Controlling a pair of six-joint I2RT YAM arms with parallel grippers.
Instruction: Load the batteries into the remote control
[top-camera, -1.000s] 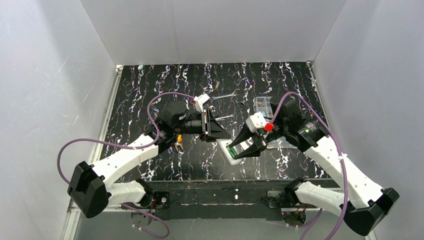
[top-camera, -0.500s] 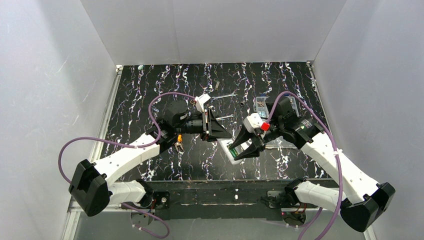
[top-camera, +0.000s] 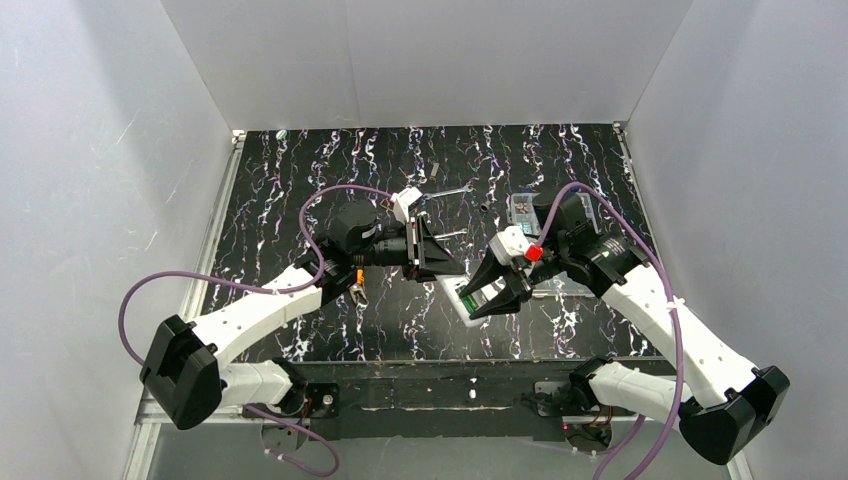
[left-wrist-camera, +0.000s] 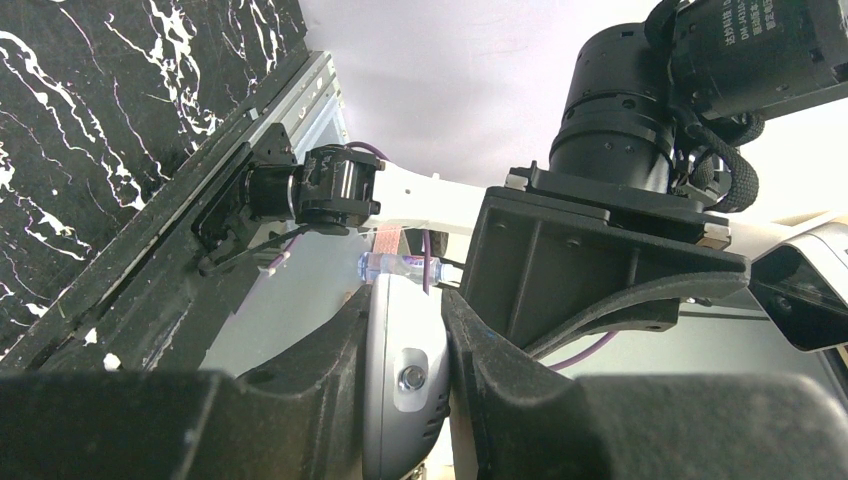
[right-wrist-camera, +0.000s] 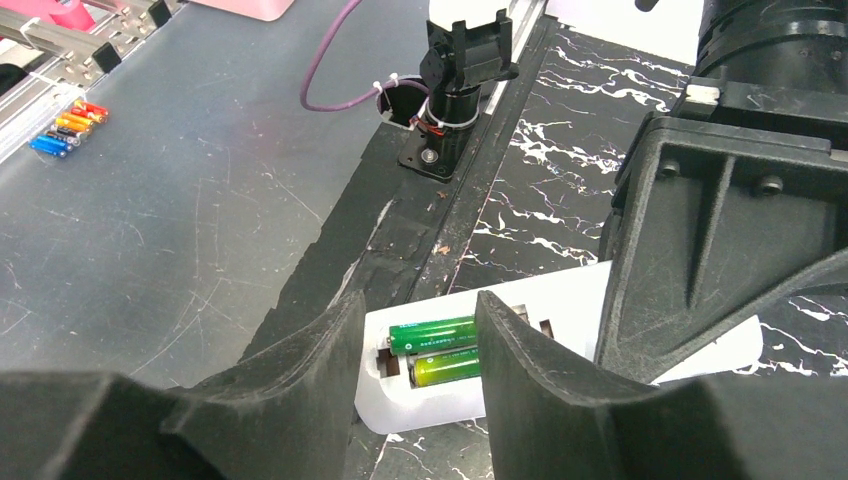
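The white remote control (top-camera: 462, 298) is held up off the black table by my left gripper, its back facing my right gripper. In the right wrist view, two green batteries (right-wrist-camera: 436, 334) (right-wrist-camera: 448, 366) lie side by side in the open compartment of the remote (right-wrist-camera: 565, 300). My right gripper (right-wrist-camera: 418, 312) is open, its fingers standing apart just above the batteries; it also shows in the top view (top-camera: 482, 302). My left gripper (top-camera: 441, 266) is shut on the remote's other end, which shows edge-on between its fingers in the left wrist view (left-wrist-camera: 404, 372).
A clear plastic box (top-camera: 524, 208) stands behind the right arm. A metal tool (top-camera: 452, 192) and a small dark part (top-camera: 484, 208) lie at the back. An orange-handled tool (top-camera: 358, 287) lies under the left arm. The table's near edge (right-wrist-camera: 420, 230) is close to the remote.
My right wrist has shifted slightly back and left over the remote. The left gripper still holds the remote in the same place.
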